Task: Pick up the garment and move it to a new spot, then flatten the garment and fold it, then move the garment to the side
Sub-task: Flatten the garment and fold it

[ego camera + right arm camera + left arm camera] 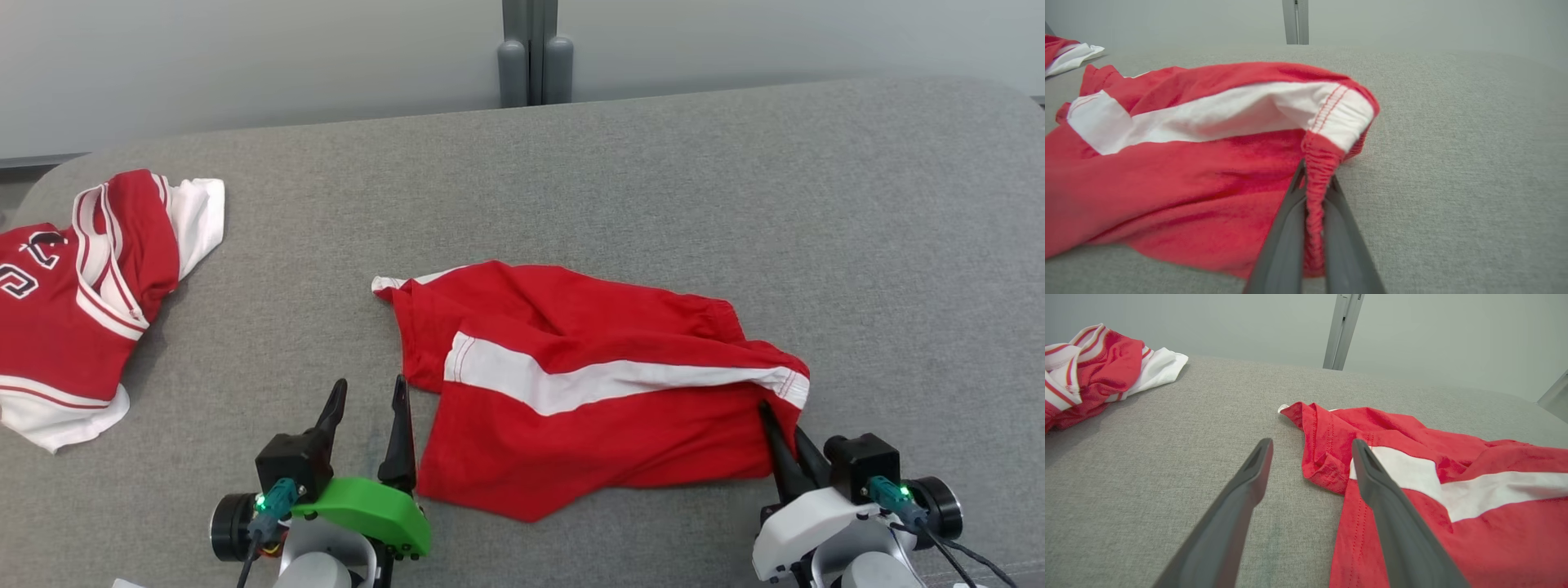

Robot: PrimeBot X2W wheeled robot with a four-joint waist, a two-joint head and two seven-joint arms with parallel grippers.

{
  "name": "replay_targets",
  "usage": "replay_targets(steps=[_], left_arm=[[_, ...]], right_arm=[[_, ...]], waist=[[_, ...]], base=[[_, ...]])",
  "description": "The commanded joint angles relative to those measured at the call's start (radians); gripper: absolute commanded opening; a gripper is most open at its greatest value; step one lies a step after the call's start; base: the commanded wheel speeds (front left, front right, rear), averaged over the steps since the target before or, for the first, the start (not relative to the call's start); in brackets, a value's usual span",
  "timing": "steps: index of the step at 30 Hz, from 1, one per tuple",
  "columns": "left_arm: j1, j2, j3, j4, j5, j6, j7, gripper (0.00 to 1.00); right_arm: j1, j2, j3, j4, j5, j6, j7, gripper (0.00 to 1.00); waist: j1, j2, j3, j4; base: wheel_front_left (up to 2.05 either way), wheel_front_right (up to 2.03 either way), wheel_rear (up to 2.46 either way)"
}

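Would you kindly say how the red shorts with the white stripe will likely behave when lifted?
Probably floppy: the red shorts with the white stripe lie creased and folded. Likely light: the right gripper pinches up just the gathered waistband.

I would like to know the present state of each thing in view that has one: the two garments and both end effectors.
red shorts: crumpled, not yet flat, lying on the grey surface
jersey: bunched up at the robot's left, untouched
left end effector: open, at the shorts' left edge, gripping nothing
right end effector: shut on the shorts' elastic waistband
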Motion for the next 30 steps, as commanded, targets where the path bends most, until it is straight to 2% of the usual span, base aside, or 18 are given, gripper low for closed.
replay_targets(steps=[1,2,3,5,6,11,21,30], left_arm=[[0.012,0.002,0.007,0.004,0.009,-0.005,0.0,1.0],[0.012,0.0,0.01,0.005,0.01,-0.007,0.0,1.0],[0.013,-0.001,0.013,0.006,0.012,-0.011,0.0,1.0],[0.014,-0.004,0.017,0.008,0.015,-0.014,0.0,1.0],[0.013,-0.005,0.02,0.008,0.016,-0.015,0.0,1.0],[0.014,-0.016,0.04,-0.005,0.031,-0.02,0.0,1.0],[0.024,-0.043,0.084,-0.058,0.074,-0.04,0.0,1.0],[0.068,-0.061,0.119,-0.042,0.127,-0.076,0.0,1.0]], right_arm=[[0.002,-0.003,-0.015,0.0,0.008,0.0,-0.003,0.0],[0.001,-0.003,-0.022,0.001,0.007,0.0,-0.003,0.0],[0.002,-0.004,-0.03,0.004,0.004,0.0,-0.003,0.05],[0.007,-0.003,-0.044,-0.001,0.001,0.0,-0.003,0.73],[0.009,-0.004,-0.052,-0.002,0.001,0.0,-0.003,1.0],[0.026,-0.004,-0.094,-0.054,0.011,0.0,-0.003,1.0],[0.035,-0.003,-0.157,-0.256,-0.02,0.0,-0.003,1.0],[0.006,-0.003,-0.121,-0.218,0.0,0.0,-0.003,1.0]], waist=[[0.0,0.0,0.002,-0.008],[0.0,0.0,0.002,-0.01],[0.0,0.0,0.003,-0.011],[0.0,0.0,0.004,-0.011],[0.0,0.0,0.006,-0.01],[0.0,0.0,0.003,-0.013],[0.0,0.0,-0.033,-0.018],[0.0,0.0,-0.067,0.01]], base=[[0.0,0.0,0.0],[0.0,0.0,0.0],[0.0,0.0,0.0],[0.0,0.0,0.0],[0.0,0.0,0.0],[0.0,0.0,0.0],[0.0,0.0,0.0],[0.0,0.0,0.0]])
